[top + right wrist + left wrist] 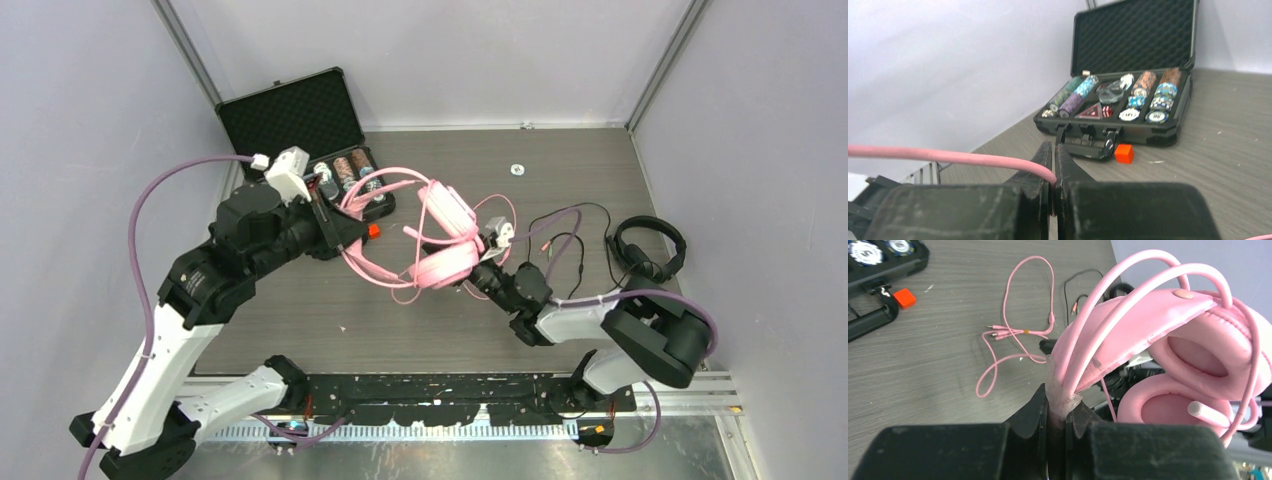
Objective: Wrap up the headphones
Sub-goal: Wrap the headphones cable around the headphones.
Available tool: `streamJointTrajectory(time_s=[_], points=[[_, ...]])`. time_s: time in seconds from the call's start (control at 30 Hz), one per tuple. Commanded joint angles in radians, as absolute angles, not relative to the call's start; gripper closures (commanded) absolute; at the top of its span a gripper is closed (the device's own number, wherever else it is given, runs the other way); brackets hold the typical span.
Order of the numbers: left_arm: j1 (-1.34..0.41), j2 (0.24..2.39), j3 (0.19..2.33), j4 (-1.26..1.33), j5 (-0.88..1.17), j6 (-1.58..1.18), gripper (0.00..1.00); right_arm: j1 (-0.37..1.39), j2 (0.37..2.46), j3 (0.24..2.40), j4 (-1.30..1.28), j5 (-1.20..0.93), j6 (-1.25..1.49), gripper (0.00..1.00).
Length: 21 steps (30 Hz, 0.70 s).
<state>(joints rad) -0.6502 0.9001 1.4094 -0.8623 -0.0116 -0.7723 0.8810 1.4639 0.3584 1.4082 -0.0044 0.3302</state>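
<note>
my left gripper was clamped tight on the headband of the pink headphones, ear cups just right of the tips. my right gripper was pinched closed on the pink cable, which ran off left from the tips. black headphones lay on the table well right of that gripper, black cable between. open chip case and orange cube sat ahead of it.

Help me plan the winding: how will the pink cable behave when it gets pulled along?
Probably floppy: the pink cable lies in loose loops on the table. It likely slides easily, looking smooth where the right tool pinches it. Its plugs may snag the black cable nearby.
</note>
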Motion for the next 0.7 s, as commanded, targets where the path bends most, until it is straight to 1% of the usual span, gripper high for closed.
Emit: streamJointTrajectory(time_s=[0.0, 0.2, 0.47, 0.5, 0.6, 0.67], points=[[-0.650, 0.924, 1.500, -0.835, 0.291, -0.660, 1.00, 0.834, 1.379, 0.321, 1.438, 0.022, 0.361, 0.94], [-0.649, 0.996, 1.556, -0.901, 0.407, -0.512, 1.00, 0.823, 1.293, 0.308, 1.438, 0.048, 0.337, 0.87], [-0.647, 1.071, 1.634, -1.020, 0.491, -0.361, 1.00, 0.813, 1.236, 0.285, 1.437, 0.030, 0.329, 0.82], [-0.645, 1.078, 1.642, -1.031, 0.499, -0.345, 1.00, 0.811, 1.229, 0.280, 1.438, 0.025, 0.329, 0.84], [-0.644, 1.094, 1.662, -1.068, 0.530, -0.260, 1.00, 0.802, 1.206, 0.265, 1.434, -0.018, 0.336, 0.94], [-0.643, 1.101, 1.675, -1.095, 0.518, -0.172, 1.00, 0.790, 1.171, 0.254, 1.409, -0.042, 0.371, 0.99]])
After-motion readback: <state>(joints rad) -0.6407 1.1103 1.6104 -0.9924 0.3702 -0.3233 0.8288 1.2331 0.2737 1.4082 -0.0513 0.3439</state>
